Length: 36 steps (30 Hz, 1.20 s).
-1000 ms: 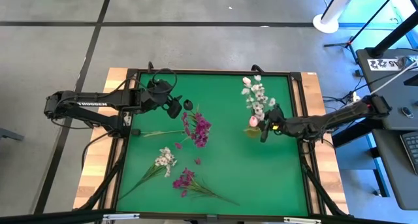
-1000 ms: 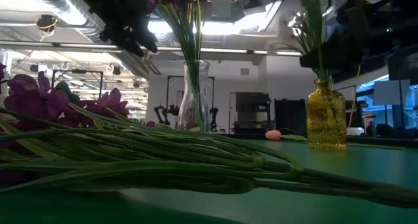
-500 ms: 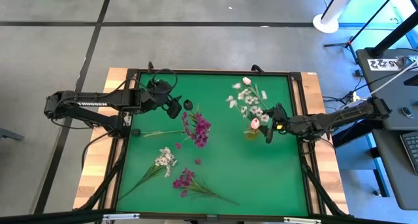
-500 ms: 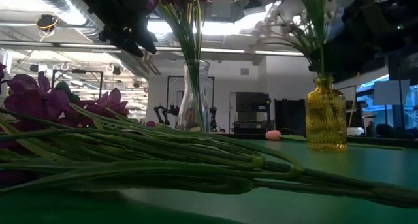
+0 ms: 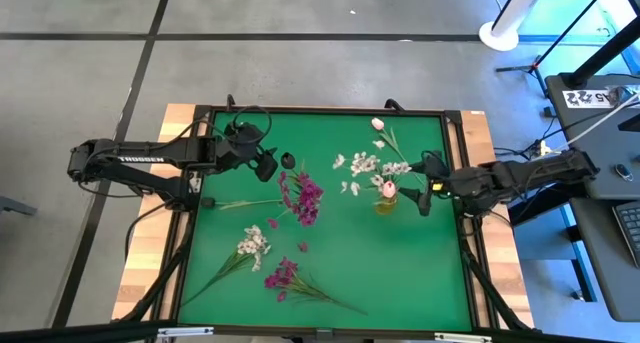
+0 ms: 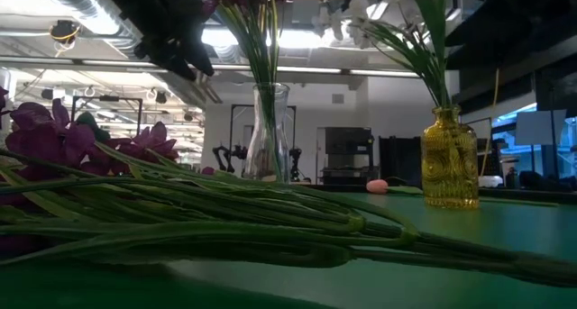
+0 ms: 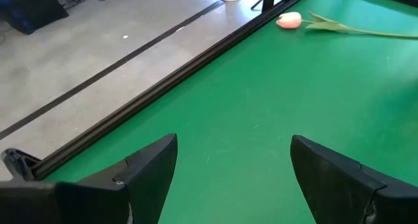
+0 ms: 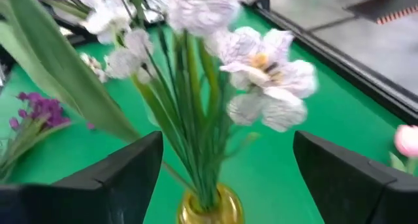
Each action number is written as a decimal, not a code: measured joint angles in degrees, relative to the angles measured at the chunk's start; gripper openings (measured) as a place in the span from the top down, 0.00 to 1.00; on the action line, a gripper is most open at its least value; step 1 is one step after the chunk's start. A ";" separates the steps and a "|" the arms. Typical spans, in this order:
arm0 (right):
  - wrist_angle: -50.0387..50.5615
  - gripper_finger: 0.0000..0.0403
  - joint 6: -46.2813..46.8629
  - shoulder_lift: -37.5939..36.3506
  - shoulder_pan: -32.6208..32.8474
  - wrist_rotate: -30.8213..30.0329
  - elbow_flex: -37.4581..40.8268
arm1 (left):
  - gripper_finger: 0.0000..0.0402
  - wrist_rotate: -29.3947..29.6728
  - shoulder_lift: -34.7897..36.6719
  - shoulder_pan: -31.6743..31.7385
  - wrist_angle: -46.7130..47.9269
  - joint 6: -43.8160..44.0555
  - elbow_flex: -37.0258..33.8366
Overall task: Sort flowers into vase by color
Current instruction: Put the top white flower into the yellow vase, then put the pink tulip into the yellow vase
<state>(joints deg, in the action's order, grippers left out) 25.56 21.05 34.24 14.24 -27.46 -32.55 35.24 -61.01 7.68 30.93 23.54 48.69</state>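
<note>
I count two vases on the green table (image 5: 340, 273): one clear glass vase (image 6: 269, 133) holding magenta stems, one amber vase (image 6: 450, 160) holding white blossoms (image 5: 362, 166). Loose sprays lying flat toward the near edge: one white spray (image 5: 252, 246) and one magenta spray (image 5: 283, 276), so two. One pink tulip (image 7: 289, 19) lies by the far edge. Two small dark buds (image 5: 288, 161) near the left arm. Two arms, two grippers in view.
</note>
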 joint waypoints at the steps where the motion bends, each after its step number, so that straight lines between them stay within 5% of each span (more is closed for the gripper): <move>1: 2.64 0.15 0.93 0.00 0.00 -0.09 -1.06 | 0.27 0.00 0.01 0.01 0.09 0.03 0.01; 11: 15.69 0.15 6.37 0.02 0.00 -0.27 -2.58 | 0.27 0.00 0.00 0.00 0.09 0.08 0.01; 21: 25.43 0.15 20.98 3.43 -5.87 -19.32 -2.56 | 0.27 -0.44 0.02 0.02 -1.14 0.08 0.00; 36: 12.43 0.15 2.91 14.43 -42.26 2.28 -2.55 | 0.27 -0.44 0.01 0.01 -1.75 -0.12 0.02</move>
<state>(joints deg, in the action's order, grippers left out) 37.99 23.96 48.67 -28.02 -25.18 -35.10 34.81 -61.00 7.69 29.18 23.42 48.71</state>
